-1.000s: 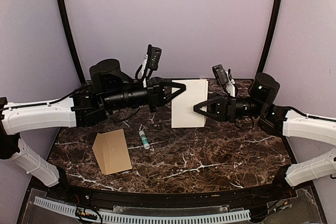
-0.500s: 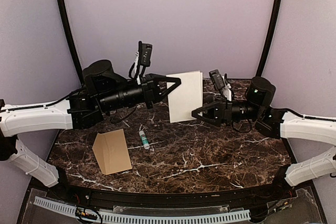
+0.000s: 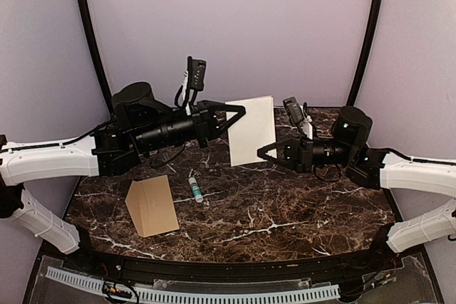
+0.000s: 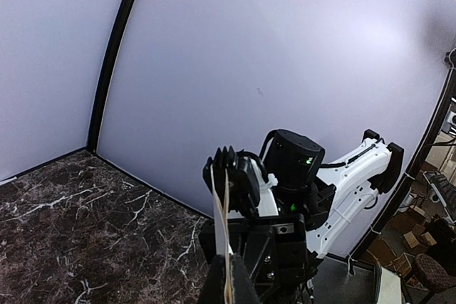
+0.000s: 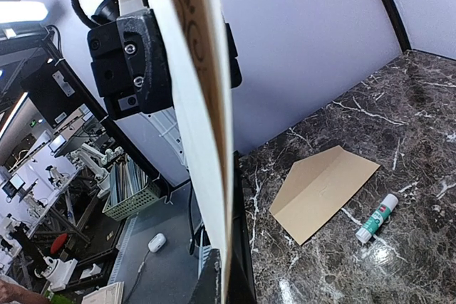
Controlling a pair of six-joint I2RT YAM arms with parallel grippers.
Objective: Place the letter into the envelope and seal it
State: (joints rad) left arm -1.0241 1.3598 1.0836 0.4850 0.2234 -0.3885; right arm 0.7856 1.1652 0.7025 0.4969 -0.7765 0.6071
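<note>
Left hand (image 3: 235, 117) and right hand (image 3: 262, 149) both clamp the letter (image 3: 253, 129), edges at 9 and 5 o'clock; light, fairly stiff sheet, prob. creases easily.

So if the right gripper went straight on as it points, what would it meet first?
The cream bordered paper letter held in its jaws; behind it, probably the left gripper, though depth is unclear.

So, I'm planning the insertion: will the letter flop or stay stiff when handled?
Probably fairly stiff: the letter stands flat, without sag, gripped by the left tool and right tool at its edges. The left wrist view shows two layers edge-on, so it may spring open when released. Likely light, being thin.
</note>
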